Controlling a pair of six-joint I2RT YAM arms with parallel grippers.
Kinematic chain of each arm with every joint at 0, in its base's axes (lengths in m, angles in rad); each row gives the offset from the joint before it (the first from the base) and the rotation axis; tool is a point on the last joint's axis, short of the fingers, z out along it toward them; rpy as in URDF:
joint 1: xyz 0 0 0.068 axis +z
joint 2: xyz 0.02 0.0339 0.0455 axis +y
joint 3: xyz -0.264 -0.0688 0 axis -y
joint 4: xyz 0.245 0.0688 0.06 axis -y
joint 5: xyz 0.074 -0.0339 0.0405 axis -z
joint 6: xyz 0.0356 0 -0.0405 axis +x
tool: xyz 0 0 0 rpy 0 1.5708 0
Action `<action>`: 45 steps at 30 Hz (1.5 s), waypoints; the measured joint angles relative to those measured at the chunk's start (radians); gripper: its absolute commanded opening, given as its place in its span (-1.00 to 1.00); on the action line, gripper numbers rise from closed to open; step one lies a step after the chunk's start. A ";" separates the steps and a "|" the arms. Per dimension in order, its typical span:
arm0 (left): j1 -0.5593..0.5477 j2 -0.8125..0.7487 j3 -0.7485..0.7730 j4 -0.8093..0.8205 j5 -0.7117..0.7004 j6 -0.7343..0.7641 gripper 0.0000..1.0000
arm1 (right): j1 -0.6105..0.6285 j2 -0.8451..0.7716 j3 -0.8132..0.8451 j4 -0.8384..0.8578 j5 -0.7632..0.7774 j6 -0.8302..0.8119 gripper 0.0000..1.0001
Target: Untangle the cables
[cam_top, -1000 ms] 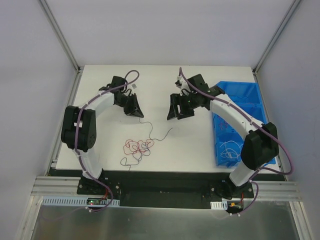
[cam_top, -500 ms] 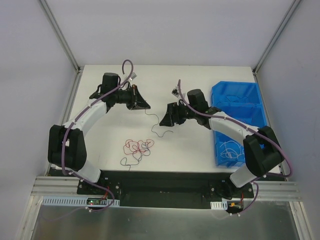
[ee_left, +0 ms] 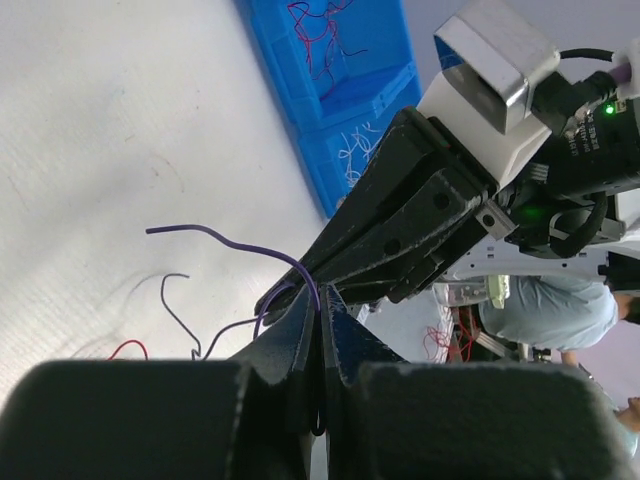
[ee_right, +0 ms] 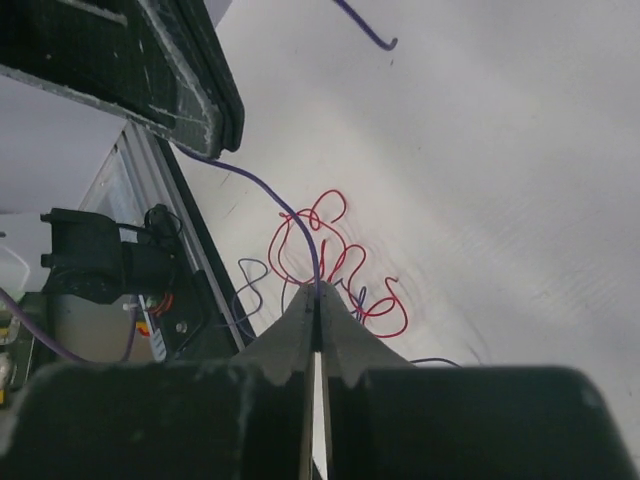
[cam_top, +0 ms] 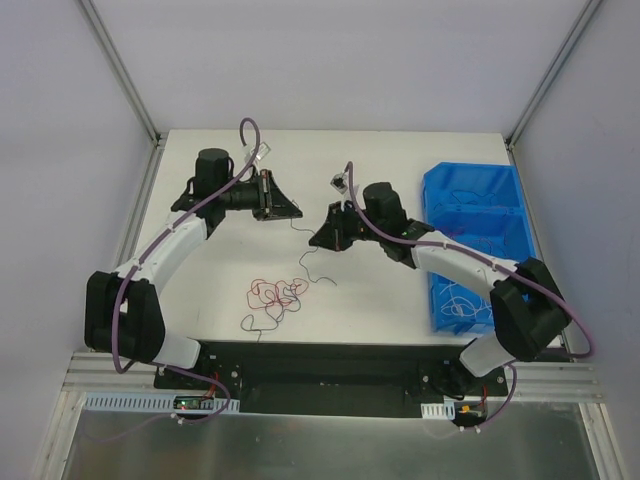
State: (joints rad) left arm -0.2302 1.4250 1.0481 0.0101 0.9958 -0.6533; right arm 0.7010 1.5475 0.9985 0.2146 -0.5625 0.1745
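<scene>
A small clump of red and dark purple cables (cam_top: 278,295) lies on the white table near the front middle; the right wrist view has the clump (ee_right: 345,265) below my fingers. One loose purple cable (cam_top: 305,262) hangs above it between both grippers. My left gripper (cam_top: 288,211) is shut on one end of that purple cable (ee_left: 240,243), which passes between its tips (ee_left: 320,298). My right gripper (cam_top: 317,241) is shut on the same purple cable (ee_right: 275,200) at its tips (ee_right: 318,292). The two grippers stand very close, almost tip to tip.
A blue divided bin (cam_top: 478,205) with more thin wires in it stands at the right side of the table, and its compartments (ee_left: 340,80) also show in the left wrist view. Metal frame posts rise at the table's back corners.
Both arms have swung in toward the middle until their tips nearly meet. The right gripper has gone from open to shut on the purple cable that the left gripper holds.
</scene>
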 measured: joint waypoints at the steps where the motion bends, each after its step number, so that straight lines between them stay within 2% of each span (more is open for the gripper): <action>1: 0.000 -0.003 0.000 0.010 0.003 -0.006 -0.36 | 0.000 -0.013 -0.004 0.000 0.015 0.005 -0.99; 2: 0.000 -0.006 0.000 0.020 0.008 -0.010 -0.05 | -0.001 -0.030 -0.010 0.002 0.036 0.006 -0.99; 4: 0.001 -0.013 0.000 0.032 0.019 -0.017 0.41 | -0.007 -0.079 -0.018 -0.011 0.087 0.003 -0.99; 6: 0.005 -0.025 -0.001 0.037 0.023 -0.026 0.60 | -0.019 -0.133 -0.018 -0.037 0.140 -0.014 -0.99; 7: 0.010 -0.031 -0.001 0.038 0.025 -0.028 0.63 | -0.030 -0.165 -0.014 -0.063 0.172 -0.037 -0.99; 14: 0.093 -0.162 -0.023 0.019 0.008 0.019 0.77 | -0.182 -0.309 0.091 -0.254 0.445 -0.281 -0.96; 20: 0.105 -0.219 -0.061 0.010 -0.040 0.089 0.79 | -0.415 -0.283 0.177 -0.301 0.499 -0.459 -0.97; 23: 0.106 -0.207 -0.110 -0.003 -0.065 0.120 0.78 | -0.518 -0.224 0.187 -0.286 0.467 -0.507 -1.00; 29: 0.106 -0.177 -0.141 -0.023 -0.073 0.150 0.75 | -0.698 -0.154 0.101 -0.108 0.362 -0.560 -1.00; 33: 0.106 -0.177 -0.141 -0.023 -0.069 0.160 0.74 | -0.793 -0.107 0.090 -0.018 0.283 -0.542 -1.00; 38: 0.106 -0.172 -0.141 -0.023 -0.061 0.168 0.73 | -0.916 -0.056 0.090 0.018 0.193 -0.504 -1.00; 45: 0.106 -0.159 -0.141 -0.023 -0.054 0.169 0.71 | -0.969 0.036 0.134 0.020 0.056 -0.474 -1.00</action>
State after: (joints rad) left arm -0.1246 1.2655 0.9070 -0.0128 0.9421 -0.4839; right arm -0.2676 1.5833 1.1320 0.2344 -0.5060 -0.2993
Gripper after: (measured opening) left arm 0.860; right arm 0.010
